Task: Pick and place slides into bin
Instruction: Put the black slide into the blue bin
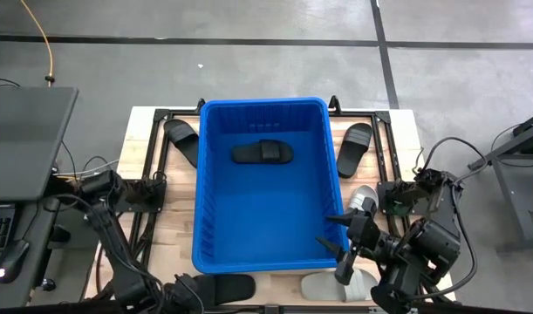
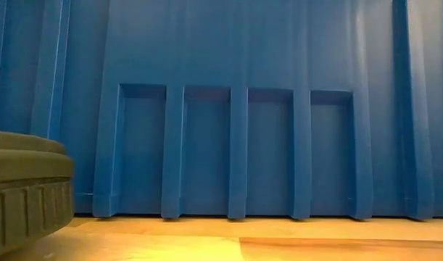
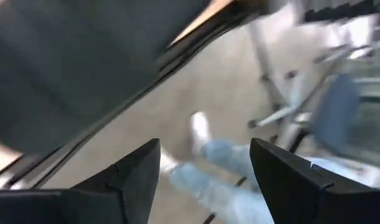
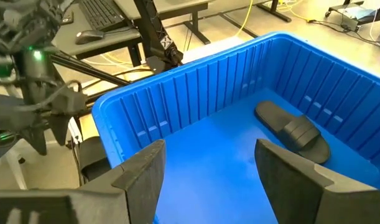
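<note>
I see the blue bin [image 1: 264, 187] in the middle of the worktop [image 1: 397, 131], with one black slide [image 1: 262, 153] lying flat on its floor toward the far wall. Outside it, a black slide [image 1: 181, 135] lies near the far left corner of the worktop and another [image 1: 355, 146] by the far right corner. A grey slide [image 1: 364, 197] sits along the right edge just beside the bin, a second grey one [image 1: 331, 284] at the near edge, and a black one [image 1: 221, 288] at the near edge left of it. My right gripper [image 1: 343, 249] hovers over the bin's near right corner, jaws spread and empty. My left gripper [image 3: 205, 180] hangs at the near left corner of the worktop, jaws also spread, holding nothing.
</note>
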Motion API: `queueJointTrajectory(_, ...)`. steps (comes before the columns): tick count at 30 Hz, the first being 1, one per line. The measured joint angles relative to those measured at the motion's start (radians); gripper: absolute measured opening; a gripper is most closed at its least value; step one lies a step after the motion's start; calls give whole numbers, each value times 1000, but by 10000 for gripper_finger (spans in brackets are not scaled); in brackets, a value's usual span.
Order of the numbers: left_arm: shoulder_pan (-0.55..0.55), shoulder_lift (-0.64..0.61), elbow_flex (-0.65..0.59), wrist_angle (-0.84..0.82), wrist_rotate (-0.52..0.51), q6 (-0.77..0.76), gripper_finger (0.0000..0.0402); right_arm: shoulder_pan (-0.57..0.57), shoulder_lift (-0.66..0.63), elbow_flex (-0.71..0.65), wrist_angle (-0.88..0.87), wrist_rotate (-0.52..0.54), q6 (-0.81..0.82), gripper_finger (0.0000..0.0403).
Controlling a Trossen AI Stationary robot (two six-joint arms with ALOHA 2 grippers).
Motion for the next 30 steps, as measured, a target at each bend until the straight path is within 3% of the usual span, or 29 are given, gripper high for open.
queueJointTrajectory(3, -3, 46, -2, -54, 94, -70, 237, 0, 0, 0, 0, 1, 0, 238)
queueJointTrajectory(6, -14, 59, -2, -89, 104, -166, 237, 0, 0, 0, 0, 4, 0, 239)
queueJointTrajectory(11, -26, 65, -1, -94, -35, -226, 237, 0, 0, 0, 4, 5, 0, 239)
queueJointTrajectory(17, -41, 77, -8, -181, 12, -299, 237, -1, 0, 0, 6, 7, 0, 239)
queueJointTrajectory(24, -45, 75, -93, -81, -68, -371, 237, -2, 1, 0, 19, 19, 0, 236)
queueJointTrajectory(28, -46, 75, -109, -24, -195, -377, 237, -2, 1, 0, 25, 18, 0, 238)
queueJointTrajectory(30, -45, 75, -110, -56, -182, -386, 237, -2, 1, 0, 26, 9, 0, 239)
